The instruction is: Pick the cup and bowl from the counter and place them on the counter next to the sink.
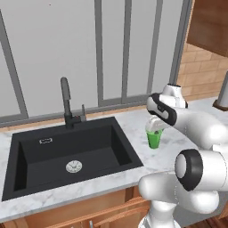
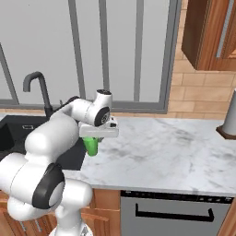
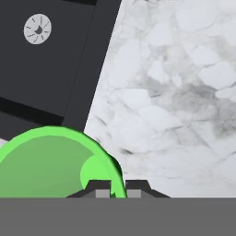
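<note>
The small bright green cup (image 1: 154,140) (image 2: 92,146) hangs upright in my gripper (image 1: 154,130) (image 2: 94,138), which is shut on its rim. It is low over the white marble counter (image 1: 133,127) (image 2: 161,152), just right of the black sink (image 1: 67,151) (image 2: 14,129). I cannot tell whether its base touches the marble. In the hand view the cup's open mouth (image 3: 50,161) sits at the lower left, with one finger of my gripper (image 3: 118,186) on each side of its wall. The sink (image 3: 46,60) and its silver drain lie beyond. The bowl is out of view.
A tall dark faucet (image 1: 67,100) (image 2: 39,87) stands behind the basin. A grey cylinder on a brown base (image 1: 222,95) (image 2: 229,117) stands at the far right of the counter. A window wall runs along the back. A dark appliance front (image 2: 175,212) is below the counter.
</note>
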Available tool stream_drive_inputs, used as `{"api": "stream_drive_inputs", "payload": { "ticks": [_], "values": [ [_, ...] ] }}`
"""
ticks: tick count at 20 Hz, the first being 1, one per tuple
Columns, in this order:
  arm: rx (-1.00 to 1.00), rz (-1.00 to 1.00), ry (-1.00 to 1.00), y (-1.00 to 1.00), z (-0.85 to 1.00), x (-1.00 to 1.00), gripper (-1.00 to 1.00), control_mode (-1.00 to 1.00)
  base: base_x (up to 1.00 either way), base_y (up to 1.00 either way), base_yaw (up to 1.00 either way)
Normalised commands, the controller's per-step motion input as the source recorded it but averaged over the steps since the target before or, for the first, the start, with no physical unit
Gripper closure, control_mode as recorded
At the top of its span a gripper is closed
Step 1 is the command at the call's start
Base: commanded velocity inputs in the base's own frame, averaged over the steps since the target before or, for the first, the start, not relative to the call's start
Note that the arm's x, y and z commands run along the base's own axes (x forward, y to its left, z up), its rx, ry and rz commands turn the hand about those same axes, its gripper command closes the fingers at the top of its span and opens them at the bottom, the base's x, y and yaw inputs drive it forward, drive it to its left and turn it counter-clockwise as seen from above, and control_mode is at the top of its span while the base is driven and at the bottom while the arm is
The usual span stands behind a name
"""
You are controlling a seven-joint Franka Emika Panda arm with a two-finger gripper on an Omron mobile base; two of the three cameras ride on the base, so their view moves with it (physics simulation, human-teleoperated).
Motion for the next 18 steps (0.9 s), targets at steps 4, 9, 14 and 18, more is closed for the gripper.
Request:
{"api": "stream_drive_inputs", "payload": {
  "ticks": [4, 9, 14, 18],
  "values": [
    [0.03, -0.03, 0.00, -0.40, -0.25, 0.02, 1.00, -1.00, 0.00, 0.00, 0.00],
    [0.00, 0.00, -0.01, -0.01, 0.00, -0.15, 1.00, -1.00, 0.00, 0.00, 0.00],
    [0.01, 0.00, -0.05, 0.02, -0.01, -0.29, 1.00, -1.00, 0.00, 0.00, 0.00],
    [0.04, 0.00, -0.08, 0.17, -0.31, -0.13, 1.00, -1.00, 0.00, 0.00, 0.00]
  ]
}}
